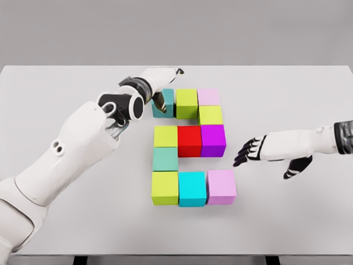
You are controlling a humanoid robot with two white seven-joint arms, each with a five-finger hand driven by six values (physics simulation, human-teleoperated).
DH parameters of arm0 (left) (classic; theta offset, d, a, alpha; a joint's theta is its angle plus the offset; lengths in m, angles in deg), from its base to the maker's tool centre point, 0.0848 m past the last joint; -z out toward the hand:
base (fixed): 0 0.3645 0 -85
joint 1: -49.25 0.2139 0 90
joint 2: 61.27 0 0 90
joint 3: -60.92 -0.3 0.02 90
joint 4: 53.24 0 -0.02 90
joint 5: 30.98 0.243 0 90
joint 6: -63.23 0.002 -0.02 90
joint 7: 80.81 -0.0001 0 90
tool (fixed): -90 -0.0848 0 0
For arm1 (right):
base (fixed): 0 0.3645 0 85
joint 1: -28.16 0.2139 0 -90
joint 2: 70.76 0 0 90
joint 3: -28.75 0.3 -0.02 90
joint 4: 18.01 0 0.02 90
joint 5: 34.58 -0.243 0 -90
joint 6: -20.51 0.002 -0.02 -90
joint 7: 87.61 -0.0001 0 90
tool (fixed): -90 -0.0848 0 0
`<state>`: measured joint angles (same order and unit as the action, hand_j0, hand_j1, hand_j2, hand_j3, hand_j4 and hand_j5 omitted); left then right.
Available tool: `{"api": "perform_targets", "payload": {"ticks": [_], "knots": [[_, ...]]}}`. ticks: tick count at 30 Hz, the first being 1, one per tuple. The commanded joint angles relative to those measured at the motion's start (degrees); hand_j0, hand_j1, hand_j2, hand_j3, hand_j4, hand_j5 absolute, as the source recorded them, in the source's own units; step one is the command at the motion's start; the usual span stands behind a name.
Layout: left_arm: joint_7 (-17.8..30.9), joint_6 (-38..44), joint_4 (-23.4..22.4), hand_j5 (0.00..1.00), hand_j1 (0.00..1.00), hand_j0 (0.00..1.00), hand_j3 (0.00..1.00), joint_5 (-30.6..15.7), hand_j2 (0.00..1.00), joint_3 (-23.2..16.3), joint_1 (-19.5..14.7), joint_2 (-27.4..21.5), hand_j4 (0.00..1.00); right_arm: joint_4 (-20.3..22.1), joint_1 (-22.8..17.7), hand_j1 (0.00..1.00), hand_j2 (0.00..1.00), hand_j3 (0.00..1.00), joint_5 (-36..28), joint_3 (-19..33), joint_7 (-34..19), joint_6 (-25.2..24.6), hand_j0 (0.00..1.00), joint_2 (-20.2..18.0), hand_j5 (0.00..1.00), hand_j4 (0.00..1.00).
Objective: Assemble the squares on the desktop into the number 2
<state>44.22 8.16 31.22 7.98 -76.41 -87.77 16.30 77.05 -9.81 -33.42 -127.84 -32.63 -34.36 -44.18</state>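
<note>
Teal block (163, 101) at the figure's top-left is sitting right under the left robot hand (160, 88), thumb over it; right robot hand (259, 150) hovering open, well apart.

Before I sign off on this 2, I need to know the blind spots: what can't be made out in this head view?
- Teal block at the top left: the left hand covers much of it, so contact or grip is unclear.
- Left hand's fingers: mostly hidden behind its own wrist.
- Right arm: cut off by the right edge beyond the right hand.
- Blocks' far sides: hidden from this view.
</note>
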Motion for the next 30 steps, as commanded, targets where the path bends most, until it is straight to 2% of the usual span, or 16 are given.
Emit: {"api": "perform_targets", "payload": {"ticks": [1,3,6,8,13,15,17,19,22,24,26,27,30], "knots": [[0.0,-0.6,3.3,1.00,1.00,1.00,1.00,0.1,1.00,0.9,0.0,-2.1,1.00,0.1,0.0,1.00,1.00,1.00,-1.0,1.1,0.0,-0.1,1.00,-0.8,1.00,1.00],[0.0,-1.0,5.2,1.00,1.00,1.00,1.00,-1.2,1.00,1.1,0.0,-3.8,1.00,0.2,0.0,1.00,1.00,1.00,-1.6,1.6,0.0,-0.1,1.00,-1.7,1.00,1.00],[0.0,-7.0,6.4,1.00,1.00,1.00,1.00,-4.6,1.00,2.9,0.3,-7.2,1.00,0.7,-0.3,1.00,1.00,1.00,-2.2,1.6,0.0,-0.1,1.00,-3.0,1.00,1.00],[0.0,-13.9,6.4,1.00,1.00,1.00,1.00,-8.1,1.00,5.3,1.0,-9.8,1.00,1.6,-0.5,1.00,1.00,1.00,-2.3,1.6,0.0,-0.1,1.00,-4.0,1.00,1.00],[0.0,-29.6,5.7,1.00,1.00,1.00,1.00,-17.7,1.00,8.0,1.2,-16.2,1.00,2.0,-0.8,1.00,1.00,1.00,-7.3,4.1,0.0,-0.1,1.00,-8.7,1.00,1.00],[0.0,-34.0,4.0,1.00,1.00,1.00,1.00,-23.9,1.00,9.0,1.5,-18.9,1.00,2.0,-0.9,1.00,1.00,1.00,-11.6,4.8,0.0,-0.1,1.00,-12.4,1.00,1.00],[0.0,-38.3,2.2,1.00,1.00,1.00,1.00,-27.7,1.00,11.9,3.2,-19.2,1.00,2.2,-1.2,1.00,1.00,1.00,-15.2,5.0,0.0,-0.1,1.00,-15.2,1.00,1.00],[0.0,-44.8,-0.3,1.00,1.00,1.00,1.00,-32.9,1.00,15.0,5.0,-19.3,1.00,2.1,-1.9,1.00,1.00,1.00,-16.4,5.1,0.0,-0.1,1.00,-16.6,1.00,1.00],[0.0,-50.9,-2.8,1.00,1.00,1.00,1.00,-39.6,1.00,16.9,6.4,-20.0,1.00,2.2,-2.2,1.00,1.00,1.00,-17.9,5.0,0.0,-0.1,1.00,-18.3,1.00,1.00],[0.0,-51.4,-3.0,1.00,1.00,1.00,1.00,-44.2,1.00,17.3,7.6,-20.3,1.00,2.4,-2.6,1.00,1.00,1.00,-18.2,5.0,0.0,-0.1,1.00,-19.1,1.00,1.00],[0.0,-51.4,-6.1,1.00,1.00,1.00,1.00,-49.2,1.00,17.3,8.4,-20.2,1.00,3.6,-3.6,1.00,1.00,1.00,-18.2,4.9,0.0,-0.1,1.00,-19.8,1.00,1.00],[0.0,-51.4,-7.8,1.00,1.00,1.00,1.00,-51.8,1.00,17.3,9.1,-20.2,1.00,3.7,-5.4,1.00,1.00,1.00,-18.2,5.1,0.0,-0.1,1.00,-19.8,1.00,1.00],[0.0,-51.4,-9.0,1.00,1.00,1.00,1.00,-58.3,1.00,17.4,11.3,-20.3,1.00,4.5,-5.7,1.00,1.00,1.00,-18.2,5.1,0.0,-0.1,1.00,-19.9,1.00,1.00]]}}
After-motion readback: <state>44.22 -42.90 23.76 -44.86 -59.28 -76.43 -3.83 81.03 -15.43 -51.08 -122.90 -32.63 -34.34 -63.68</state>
